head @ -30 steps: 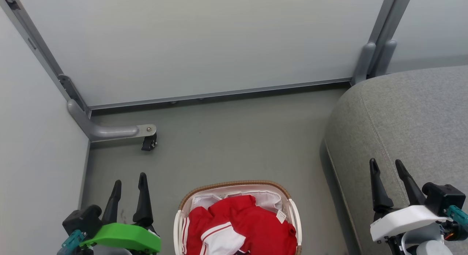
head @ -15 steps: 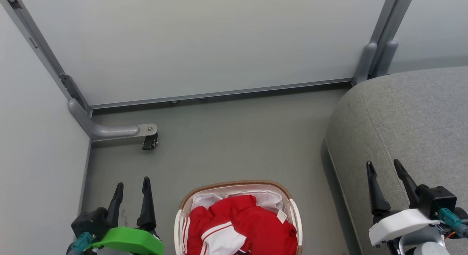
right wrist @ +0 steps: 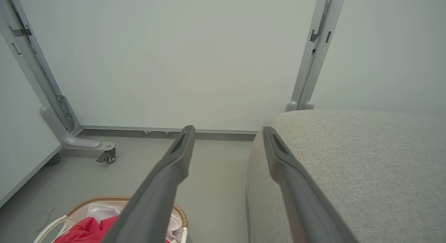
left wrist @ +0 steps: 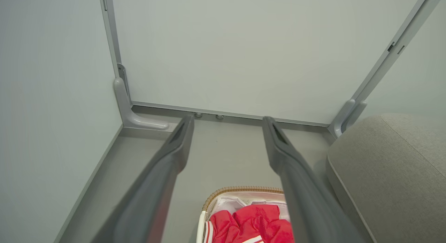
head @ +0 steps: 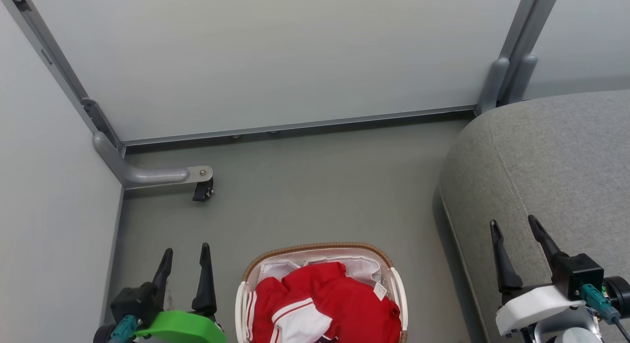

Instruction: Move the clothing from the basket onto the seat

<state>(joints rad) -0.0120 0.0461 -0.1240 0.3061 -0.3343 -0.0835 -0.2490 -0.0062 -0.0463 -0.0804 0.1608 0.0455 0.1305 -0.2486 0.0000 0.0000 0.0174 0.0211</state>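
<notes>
The red clothing (head: 334, 303) with white trim lies bundled in the white basket (head: 317, 248), which stands on the floor at the bottom centre of the head view. The clothing (left wrist: 254, 220) and basket (left wrist: 240, 189) also show low in the left wrist view, and the clothing (right wrist: 82, 230) low left in the right wrist view. The grey seat (head: 556, 171) fills the right side. My left gripper (head: 187, 252) stands open above the floor, left of the basket, holding nothing. My right gripper (head: 512, 222) stands open and empty over the seat's left edge.
Pale partition panels (head: 275, 57) close off the back and left. A grey panel foot with a black caster (head: 202, 190) juts onto the floor at back left. Grey floor (head: 320, 185) lies between the basket, the panels and the seat.
Both grippers have drawn back toward the bottom of the head view, the left one shifting slightly right. The basket and clothing have not moved.
</notes>
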